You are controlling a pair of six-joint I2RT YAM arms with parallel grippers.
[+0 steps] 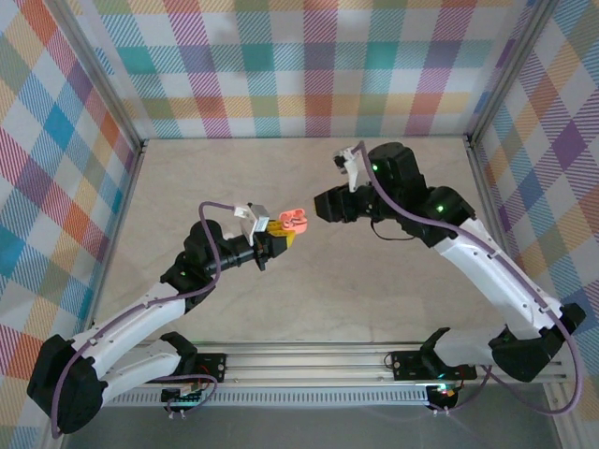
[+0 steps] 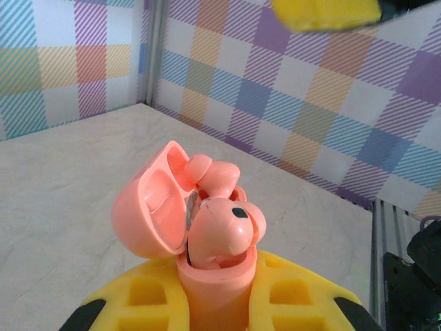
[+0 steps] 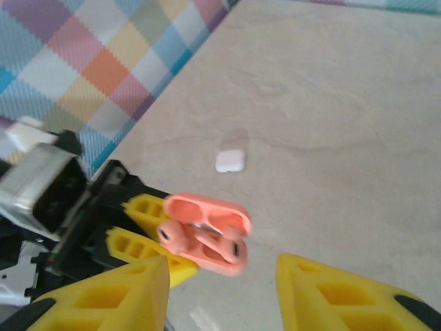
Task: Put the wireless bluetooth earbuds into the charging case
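A pinkish-orange charging case [image 2: 213, 283] stands upright with its lid [image 2: 145, 207] flipped open to the left. My left gripper [image 2: 217, 300] is shut on its base, yellow fingers on either side. Two pinkish-orange earbuds sit in the case, heads sticking up: a near one [image 2: 224, 227] and a far one [image 2: 213, 176]. From above, the case [image 1: 293, 223] is held over the table's middle, with my right gripper [image 1: 323, 206] just right of it. In the right wrist view, my right gripper [image 3: 220, 289] is open and empty, and the case [image 3: 207, 238] lies just beyond its fingertips.
A small white closed case [image 3: 230, 161] lies on the beige table [image 3: 344, 103] beyond the held case. Checkered walls [image 1: 299, 65] enclose the table at the back and sides. A yellow finger [image 2: 324, 14] of my right gripper hangs at the top of the left wrist view.
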